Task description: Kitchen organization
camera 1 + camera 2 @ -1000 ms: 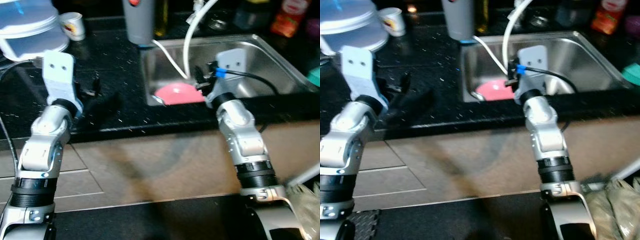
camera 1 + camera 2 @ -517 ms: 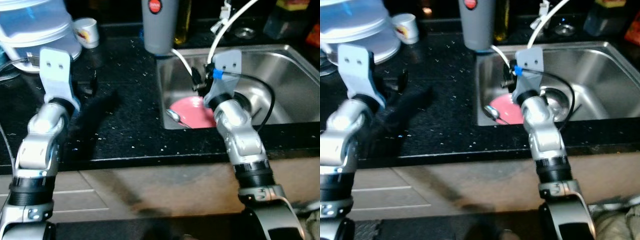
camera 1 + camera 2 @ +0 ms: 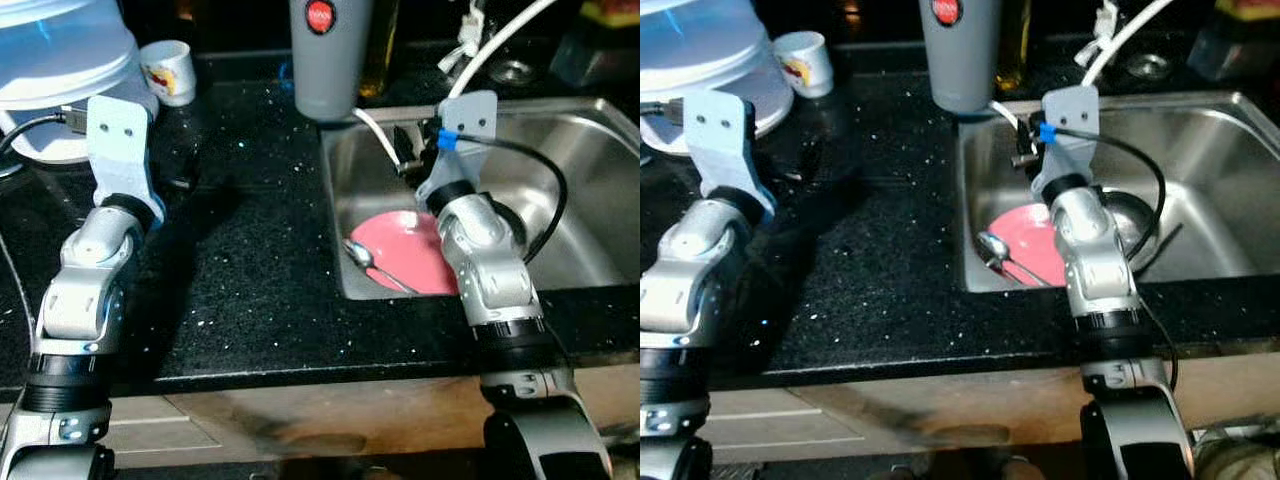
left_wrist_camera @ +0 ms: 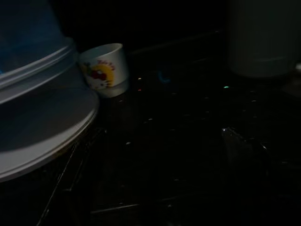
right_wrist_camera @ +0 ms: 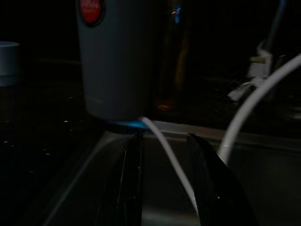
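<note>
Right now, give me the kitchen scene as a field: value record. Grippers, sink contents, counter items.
surface: black speckled countertop with a stainless steel sink set into it
sink contents: round pink plate on the sink floor, metal spoon lying on its near-left edge
counter items: grey cylindrical container with a red round label at the sink's back-left corner; small white cup with a cartoon print; large pale blue-white lidded container beside the cup
right gripper: open, over the sink, a white cable between its fingers
left gripper: over the counter, fingers unclear
</note>
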You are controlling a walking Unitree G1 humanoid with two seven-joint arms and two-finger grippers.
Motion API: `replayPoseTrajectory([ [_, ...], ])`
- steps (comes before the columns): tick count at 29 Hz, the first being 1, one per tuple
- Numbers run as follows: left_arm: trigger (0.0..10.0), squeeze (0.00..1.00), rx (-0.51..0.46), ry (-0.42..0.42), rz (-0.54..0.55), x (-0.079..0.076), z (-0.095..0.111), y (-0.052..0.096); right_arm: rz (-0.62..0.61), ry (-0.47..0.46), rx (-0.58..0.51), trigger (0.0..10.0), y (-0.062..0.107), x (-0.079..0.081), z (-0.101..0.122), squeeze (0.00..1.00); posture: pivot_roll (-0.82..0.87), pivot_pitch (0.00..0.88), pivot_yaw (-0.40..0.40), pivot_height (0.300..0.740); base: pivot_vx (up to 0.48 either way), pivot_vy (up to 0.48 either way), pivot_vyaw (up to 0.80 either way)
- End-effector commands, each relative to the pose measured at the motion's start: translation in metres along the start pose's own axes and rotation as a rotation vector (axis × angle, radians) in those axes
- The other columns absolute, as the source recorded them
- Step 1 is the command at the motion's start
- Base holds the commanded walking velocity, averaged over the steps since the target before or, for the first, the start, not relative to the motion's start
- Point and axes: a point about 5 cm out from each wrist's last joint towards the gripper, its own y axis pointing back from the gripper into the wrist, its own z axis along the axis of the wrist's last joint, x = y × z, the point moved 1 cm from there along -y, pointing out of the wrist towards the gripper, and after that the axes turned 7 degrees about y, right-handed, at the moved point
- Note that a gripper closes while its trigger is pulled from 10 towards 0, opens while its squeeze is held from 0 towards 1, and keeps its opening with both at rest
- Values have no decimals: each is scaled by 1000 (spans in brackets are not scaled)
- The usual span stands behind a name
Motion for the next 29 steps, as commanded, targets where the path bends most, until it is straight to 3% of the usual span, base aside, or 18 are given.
replayPoseTrajectory([
  [1, 10000, 0, 6, -7, -4, -1, -2, 0, 4, 5, 16, 10000, 0, 1, -3, 0, 8, 117, 13, 740, 0, 0, 0],
  [11, 10000, 0, 25, 29, 30, 4, -2, -3, 7, 10, 17, 10000, -1, -1, -2, 0, 4, 117, 13, 740, 0, 0, 0],
  [16, 10000, 0, 38, 23, 48, 6, -4, -3, 9, 14, 17, 10000, -1, -2, -2, 0, 2, 119, 12, 740, 0, -461, 0],
  [18, 10000, 0, 31, 53, 58, 7, -4, -3, 9, 14, 16, 10000, -1, -2, -2, 0, 2, 119, 12, 740, 0, 0, 0],
  [29, 10000, 0, 35, 50, 80, 12, -5, -2, 20, 10, 10, 10000, -1, 0, 1, 0, 1, 121, 4, 740, 0, 0, 0],
])
